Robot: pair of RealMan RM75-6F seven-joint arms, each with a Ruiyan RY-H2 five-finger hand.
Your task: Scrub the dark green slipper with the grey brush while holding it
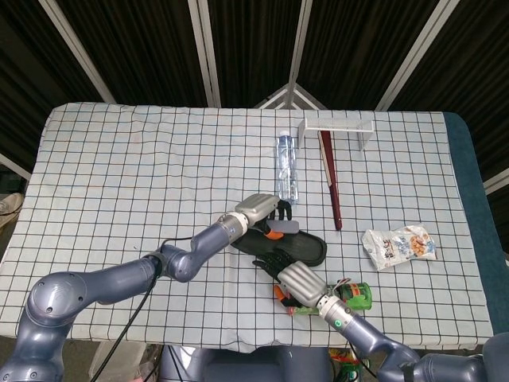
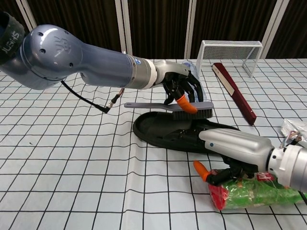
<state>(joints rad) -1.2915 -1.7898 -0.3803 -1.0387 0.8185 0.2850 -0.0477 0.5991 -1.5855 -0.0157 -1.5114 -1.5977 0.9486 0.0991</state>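
The dark green slipper [image 2: 177, 132] lies flat on the checked tabletop [image 2: 72, 163], around the middle of its depth and slightly right of centre, its long axis running left to right. In the head view it sits between the 2 robot hands [image 1: 290, 243].

The grey brush [image 2: 172, 106] is held just above the slipper's upper side, roughly level, with its bristle block over the middle of the slipper and its handle pointing toward the left arm. The left robot hand [image 2: 181, 86] grips the brush from above, its dark fingers wrapped over the bristle end and an orange-tipped finger pressed against the brush back. Whether the bristles touch the slipper cannot be determined.

The right robot hand [image 2: 235, 148] rests at the middle of the slipper's near side, palm down, with its fingers curled over the near edge and holding the slipper against the tabletop. An orange fingertip projects below the hand.

A green packet [image 2: 252, 191] lies just beside the right robot hand at the front edge. A clear water bottle [image 1: 286, 167] lies behind the slipper. A dark red flat stick [image 1: 330, 179] lies to its right, reaching a white wire rack [image 1: 338, 127] at the rear. A snack bag [image 1: 400, 245] lies well to the right.
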